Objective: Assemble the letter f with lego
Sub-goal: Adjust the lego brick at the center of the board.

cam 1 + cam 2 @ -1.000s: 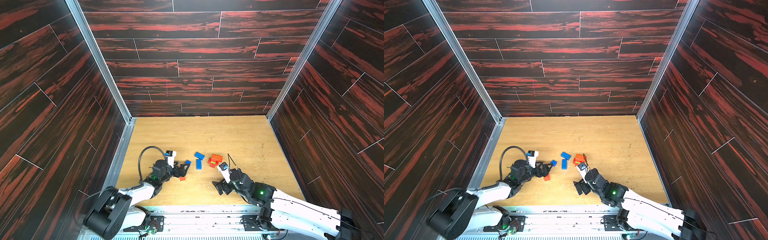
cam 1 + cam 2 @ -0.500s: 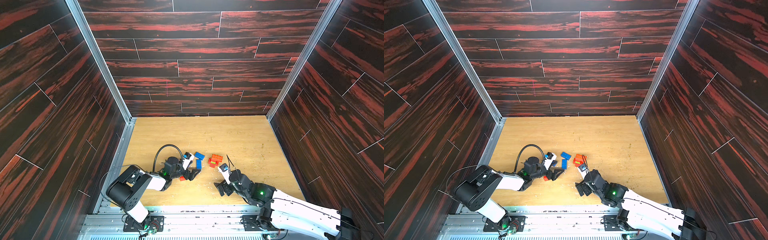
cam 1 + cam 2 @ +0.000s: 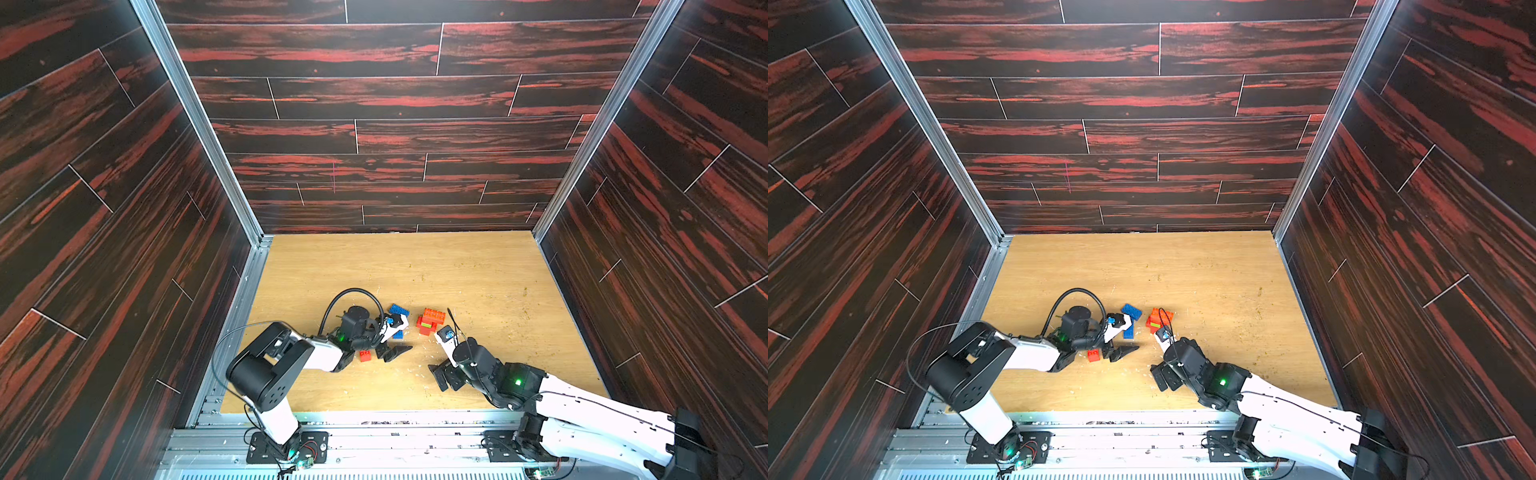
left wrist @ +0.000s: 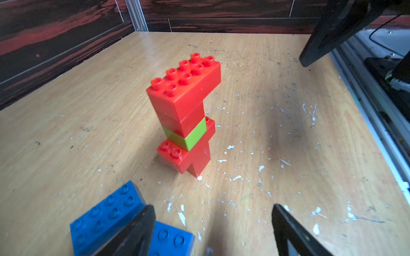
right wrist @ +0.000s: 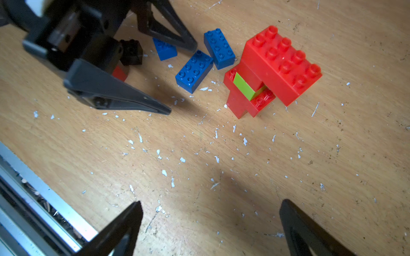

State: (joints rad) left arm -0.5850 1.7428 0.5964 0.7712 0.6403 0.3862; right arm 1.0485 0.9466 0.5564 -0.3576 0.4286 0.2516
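The lego build (image 4: 186,110) is a standing stack of red-orange bricks with one lime green brick in it, seen in both top views (image 3: 430,322) (image 3: 1156,320) and the right wrist view (image 5: 266,71). Two oblong blue bricks (image 5: 195,71) (image 5: 219,48) lie flat beside it. My left gripper (image 4: 211,208) is open. A small blue brick (image 5: 165,48) lies on the wood below and behind its raised jaws, ungripped. A black brick (image 5: 132,52) and a small red brick (image 3: 365,355) sit by its wrist. My right gripper (image 5: 210,202) is open over bare wood, short of the stack.
The wooden floor (image 3: 478,282) is walled on three sides by dark panels. A metal rail (image 3: 374,424) runs along the front edge. White flecks litter the wood near the bricks. The two grippers (image 3: 401,340) (image 3: 446,374) are close together at the front middle.
My left arm has swung right, from the left side in to the blue bricks, and its jaws have narrowed a little. The right arm has barely moved.
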